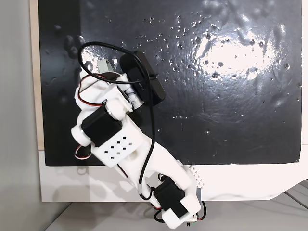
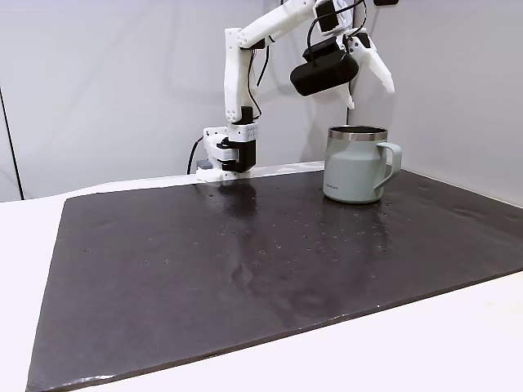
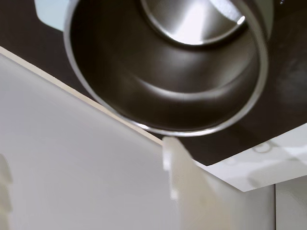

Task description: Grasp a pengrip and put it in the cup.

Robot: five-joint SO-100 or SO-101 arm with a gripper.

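Black mat (image 2: 245,269) covered a white table (image 2: 458,343), grey wall behind. Cup (image 2: 355,163) stood upright on the mat's far right side in a fixed view. Gripper (image 2: 365,79) hung above the cup, fingers spread apart, nothing seen between them. Wrist view looked down into the cup's shiny inside (image 3: 192,62); pengrip couldn't be made out there.

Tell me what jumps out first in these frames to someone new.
The white arm reaches up and over the cup, which stands at the far right of the dark mat in a fixed view. In the wrist view the cup's shiny inside sits right below the camera. The gripper hangs just above the rim, jaws apart; I see no pengrip in them.
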